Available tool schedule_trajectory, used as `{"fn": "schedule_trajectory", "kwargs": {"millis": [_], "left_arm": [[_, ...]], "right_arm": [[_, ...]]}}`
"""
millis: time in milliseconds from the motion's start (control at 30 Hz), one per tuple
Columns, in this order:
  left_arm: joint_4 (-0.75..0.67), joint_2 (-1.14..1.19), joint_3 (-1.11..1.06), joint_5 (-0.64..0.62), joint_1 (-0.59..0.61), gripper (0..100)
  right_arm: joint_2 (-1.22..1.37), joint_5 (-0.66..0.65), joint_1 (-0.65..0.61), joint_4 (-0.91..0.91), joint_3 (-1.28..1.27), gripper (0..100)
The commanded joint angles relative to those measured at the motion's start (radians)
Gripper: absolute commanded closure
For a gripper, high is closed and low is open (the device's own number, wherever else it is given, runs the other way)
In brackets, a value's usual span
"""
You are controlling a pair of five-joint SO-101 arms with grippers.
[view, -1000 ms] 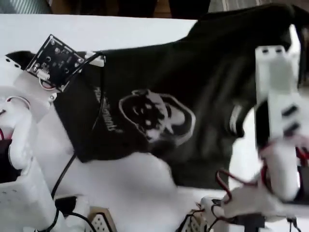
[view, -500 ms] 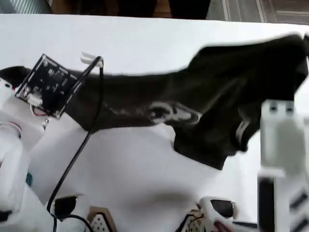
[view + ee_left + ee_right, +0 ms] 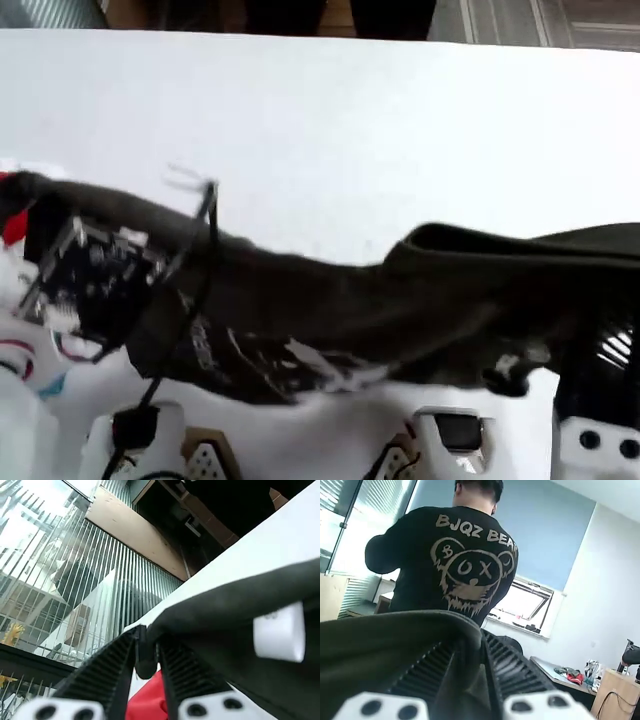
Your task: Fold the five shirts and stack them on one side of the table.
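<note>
A black shirt (image 3: pixel 420 300) with a pale print hangs stretched in a long band across the front of the white table (image 3: pixel 320 120). In the left wrist view, my left gripper (image 3: pixel 146 666) is shut on a folded edge of the shirt (image 3: pixel 240 592). My right gripper (image 3: pixel 470 662) is shut on a thick bunch of the same dark shirt (image 3: pixel 385 637). In the high view the left arm's camera board (image 3: pixel 85 270) sits at one end of the shirt, and the right arm (image 3: pixel 598 445) rises at the other end.
A black cable (image 3: pixel 207 225) runs over the shirt near the left arm. Something red (image 3: pixel 147 705) lies below the left gripper, also seen as a red patch (image 3: pixel 12 225) at the table's left edge. The arm bases (image 3: pixel 455 440) stand along the front edge.
The shirt lay spread on the table with its print up. Both grippers have lifted it and pulled it toward the front edge, so it now hangs as a narrow band.
</note>
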State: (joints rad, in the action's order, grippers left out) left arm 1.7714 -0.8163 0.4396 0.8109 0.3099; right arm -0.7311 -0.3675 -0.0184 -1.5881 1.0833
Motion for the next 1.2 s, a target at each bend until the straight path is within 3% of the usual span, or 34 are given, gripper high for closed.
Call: {"fn": "schedule_trajectory", "kwargs": {"millis": [0,300,633,867,1000,1167], "left_arm": [[-0.023,-0.005,-0.113,0.003,0.006,98],[-0.311,0.132,-0.249,-0.005,-0.002,98],[-0.384,0.439,-0.242,0.002,-0.124,98],[-0.494,0.66,-0.24,-0.003,-0.132,98],[-0.486,0.776,-0.249,-0.005,-0.132,98],[-0.374,0.908,-0.242,-0.003,-0.127,97]], "right_arm": [[0.036,0.009,-0.012,0.005,-0.04,97.8],[0.245,0.009,-0.012,0.208,-0.313,97.8],[0.435,0.008,-0.012,0.39,-0.577,97.8],[0.61,0.005,-0.01,0.519,-0.684,97.8],[0.717,0.006,-0.005,0.51,-0.694,97.8],[0.782,0.008,-0.001,0.325,-0.701,97.8]]}}
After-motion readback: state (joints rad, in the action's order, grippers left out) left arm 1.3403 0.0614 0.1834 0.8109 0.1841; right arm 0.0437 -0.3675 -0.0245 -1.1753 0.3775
